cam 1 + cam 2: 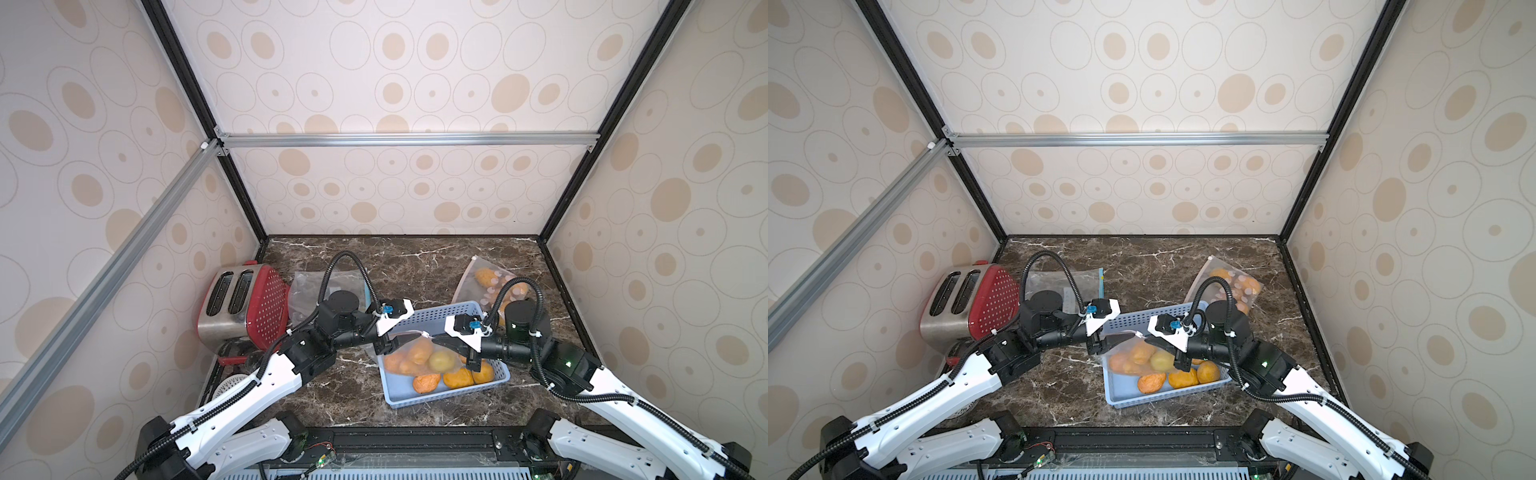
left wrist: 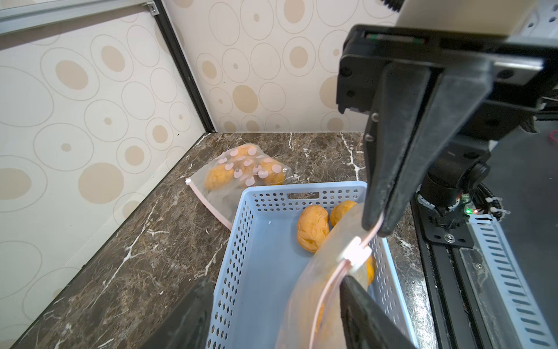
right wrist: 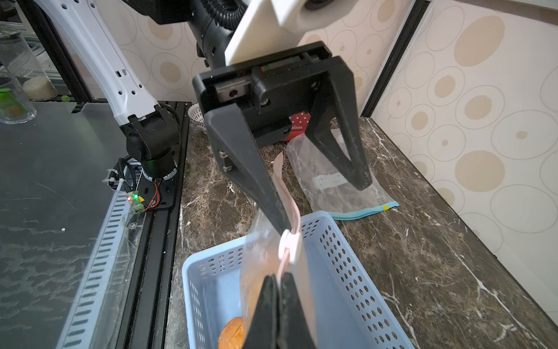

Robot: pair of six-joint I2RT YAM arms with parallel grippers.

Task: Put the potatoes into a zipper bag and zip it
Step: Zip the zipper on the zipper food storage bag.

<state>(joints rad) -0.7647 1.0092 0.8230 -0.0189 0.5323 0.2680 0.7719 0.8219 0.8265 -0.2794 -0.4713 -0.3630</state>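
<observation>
Standing zipper bag [image 1: 415, 359], zip edge uppermost

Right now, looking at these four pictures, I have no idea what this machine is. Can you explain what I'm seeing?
Two robot arms work over a marble table. Two pictures look down from overhead; the other two come from cameras on each wrist. The right gripper is pinched shut on the top of a zipper bag of potatoes, held over a blue basket with loose potatoes. The left gripper is open beside the bag's slider. Elsewhere: a toaster, an empty bag, a filled bag.
</observation>
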